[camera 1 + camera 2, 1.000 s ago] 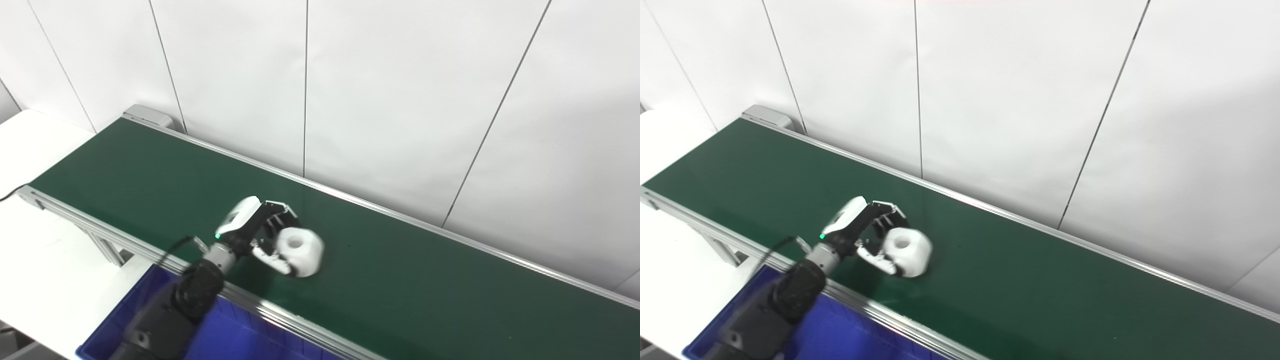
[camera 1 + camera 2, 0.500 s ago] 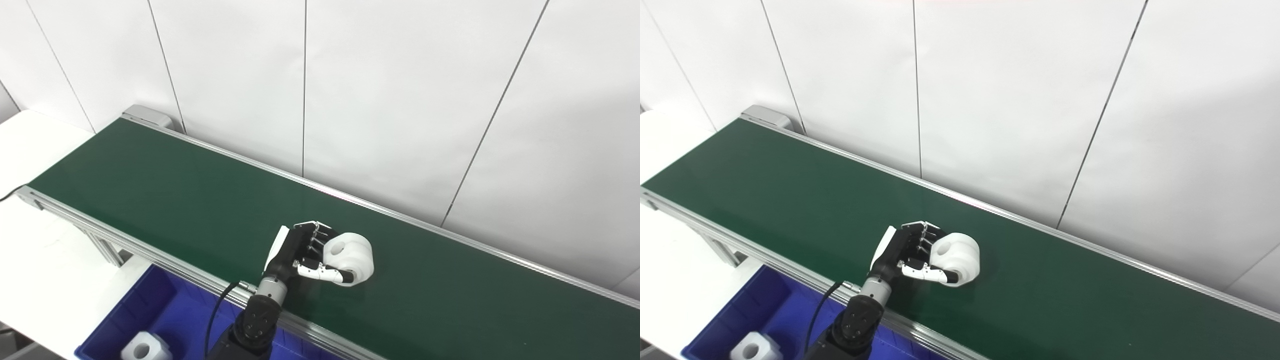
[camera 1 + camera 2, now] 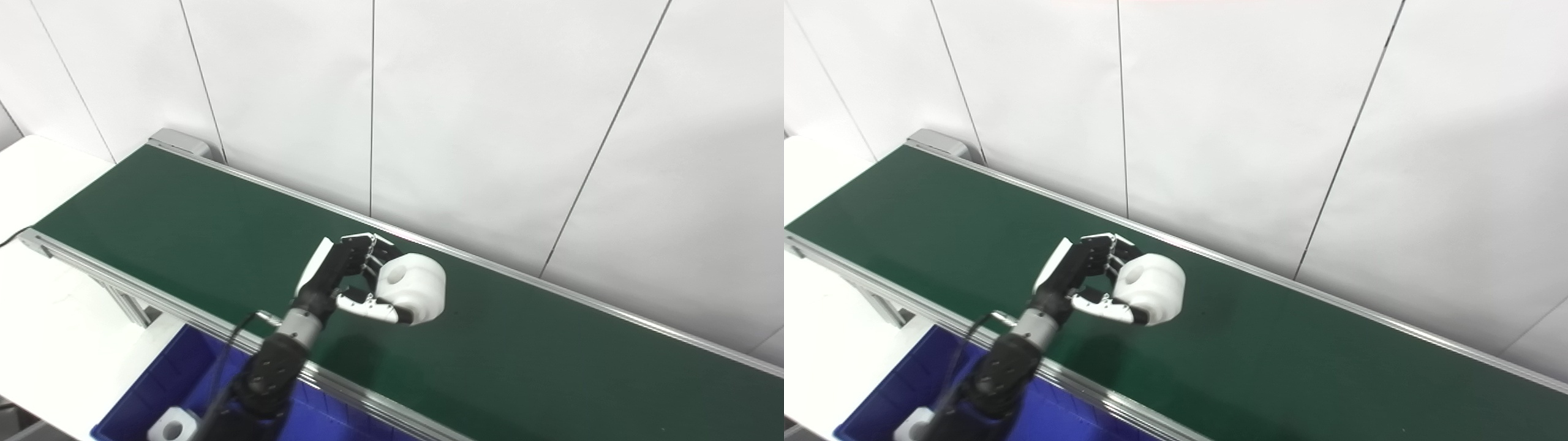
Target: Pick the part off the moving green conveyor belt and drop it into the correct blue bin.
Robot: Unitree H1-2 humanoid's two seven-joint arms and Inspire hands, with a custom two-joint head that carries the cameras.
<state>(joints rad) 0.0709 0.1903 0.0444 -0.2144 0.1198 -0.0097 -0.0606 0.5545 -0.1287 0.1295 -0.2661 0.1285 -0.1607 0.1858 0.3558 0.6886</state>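
Part [image 3: 411, 289], a white block with a hole, sits clasped in the left hand [image 3: 358, 278], apparently lifted above the belt [image 3: 184, 226], so the pick looks done and the next move calls for carrying it near-left over the bin [image 3: 196, 383] before letting go.
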